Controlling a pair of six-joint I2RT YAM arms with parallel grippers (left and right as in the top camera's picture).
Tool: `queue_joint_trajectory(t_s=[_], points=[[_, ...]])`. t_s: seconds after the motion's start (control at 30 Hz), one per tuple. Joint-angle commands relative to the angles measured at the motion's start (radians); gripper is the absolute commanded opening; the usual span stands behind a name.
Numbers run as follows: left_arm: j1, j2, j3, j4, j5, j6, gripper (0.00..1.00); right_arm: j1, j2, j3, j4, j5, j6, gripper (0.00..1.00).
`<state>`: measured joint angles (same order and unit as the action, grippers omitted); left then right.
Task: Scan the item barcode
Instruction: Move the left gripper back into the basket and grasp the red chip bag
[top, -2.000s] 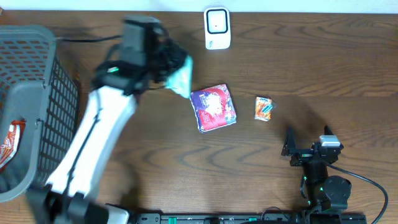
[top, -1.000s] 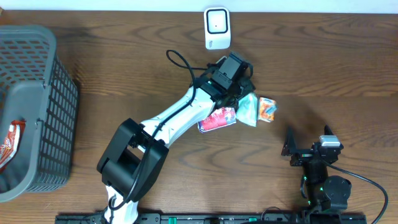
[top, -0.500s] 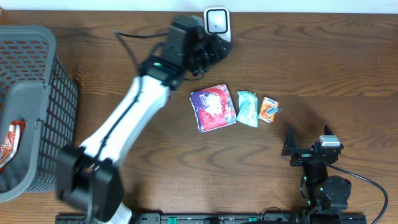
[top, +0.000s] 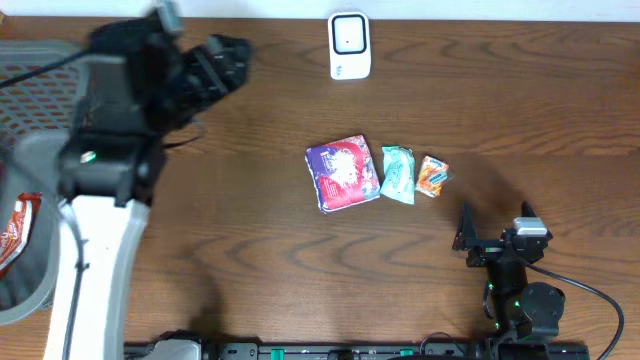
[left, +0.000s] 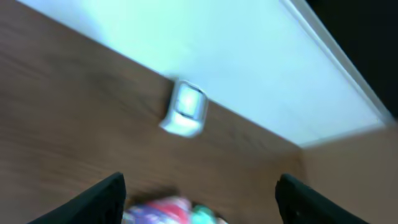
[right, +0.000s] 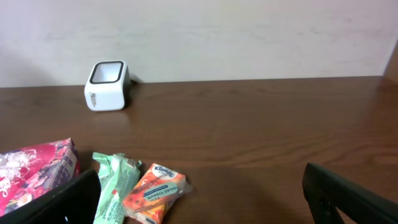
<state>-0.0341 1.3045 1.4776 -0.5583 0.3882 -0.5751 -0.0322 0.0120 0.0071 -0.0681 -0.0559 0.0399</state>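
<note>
The row of packets (top: 397, 173) is laid on the bench (top: 250, 250) before the scanner (top: 349, 45), probably as scanned, while the left end effector (top: 228, 55) is held wide and empty near the basket (top: 95, 170), where a red packet (top: 15, 225) is left, and the right end effector (top: 496, 228) is parked wide, unused.

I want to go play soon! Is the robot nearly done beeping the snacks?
Looks done: purple packet, green packet and orange packet lie in a row near the scanner. In hand: nothing; the left gripper is open and empty. Left: a red-and-white packet waits in the basket, likely next.
</note>
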Motion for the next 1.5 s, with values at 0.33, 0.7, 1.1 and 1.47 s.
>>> queue_joint_trajectory(t_s=[0.33,0.7,1.1,1.47], points=[[0.458,-0.142,-0.001,-0.166,-0.385,0.227,0.88,-0.005,-0.006,-0.001,-0.003,-0.006,-0.012,0.99],[0.511,-0.033,-0.001,-0.182,-0.767,0.227,0.98,-0.005,-0.006,-0.001,-0.003,-0.006,-0.011,0.99],[0.624,0.174,-0.001,-0.109,-0.852,0.49,0.98,-0.005,-0.006,-0.001,-0.003,-0.006,-0.012,0.99],[0.815,0.326,-0.001,-0.123,-0.557,0.729,0.91,-0.005,-0.006,-0.001,-0.003,-0.006,-0.012,0.99]])
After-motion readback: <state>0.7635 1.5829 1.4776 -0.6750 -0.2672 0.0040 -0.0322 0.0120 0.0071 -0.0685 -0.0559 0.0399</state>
